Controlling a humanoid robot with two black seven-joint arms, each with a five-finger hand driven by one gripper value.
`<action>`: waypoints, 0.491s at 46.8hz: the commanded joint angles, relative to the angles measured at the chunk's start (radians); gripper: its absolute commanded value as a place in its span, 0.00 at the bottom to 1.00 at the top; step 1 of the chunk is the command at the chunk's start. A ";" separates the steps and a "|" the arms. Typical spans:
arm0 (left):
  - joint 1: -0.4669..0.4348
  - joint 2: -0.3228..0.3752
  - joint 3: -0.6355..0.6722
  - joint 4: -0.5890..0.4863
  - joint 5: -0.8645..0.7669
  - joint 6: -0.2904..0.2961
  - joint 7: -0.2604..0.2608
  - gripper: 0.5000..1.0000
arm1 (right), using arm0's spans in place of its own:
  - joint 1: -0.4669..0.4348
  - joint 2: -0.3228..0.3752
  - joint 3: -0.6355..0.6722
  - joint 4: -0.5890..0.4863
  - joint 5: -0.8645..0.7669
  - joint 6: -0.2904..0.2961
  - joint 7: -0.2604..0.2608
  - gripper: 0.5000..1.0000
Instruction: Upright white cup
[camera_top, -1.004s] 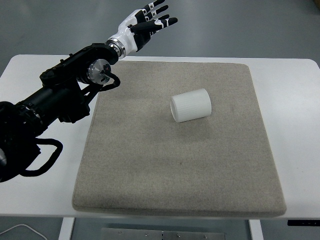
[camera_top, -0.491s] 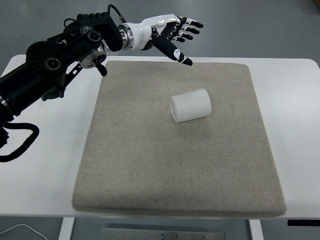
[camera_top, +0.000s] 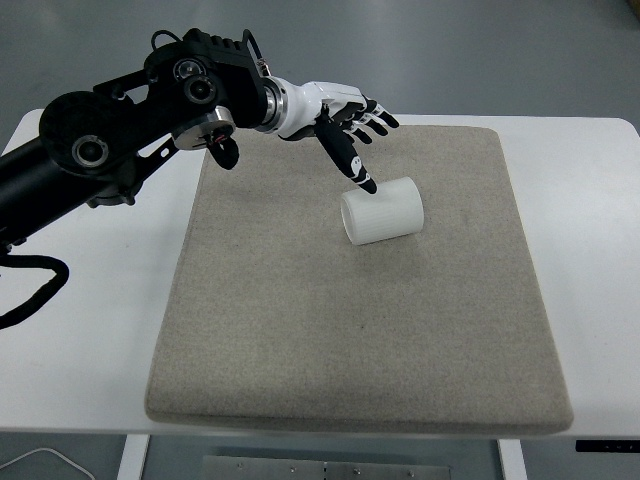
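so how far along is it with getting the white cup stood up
Nothing is finished yet: the white cup lies on its side on the grey mat. In hand is the approach: the left hand is over the mat's far part with fingers spread, holding nothing, its thumb tip just at the cup's upper left edge. Grasping the cup, tipping it upright and letting go are all left to do.

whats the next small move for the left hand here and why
Probably lower the left hand a little further and close the fingers around the white cup. The cup lies on its side on the grey mat, and the hand is open just above its upper left edge, holding nothing.
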 joint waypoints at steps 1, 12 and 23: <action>-0.004 -0.030 0.039 0.002 0.003 0.039 0.000 0.99 | 0.000 0.000 0.000 0.000 0.000 0.000 0.000 0.86; 0.015 -0.107 0.088 0.030 0.162 0.145 0.000 0.96 | 0.000 0.000 0.000 0.000 0.000 0.000 0.000 0.86; 0.039 -0.157 0.104 0.086 0.242 0.215 0.000 0.93 | 0.000 0.000 0.000 0.000 0.000 0.000 0.000 0.86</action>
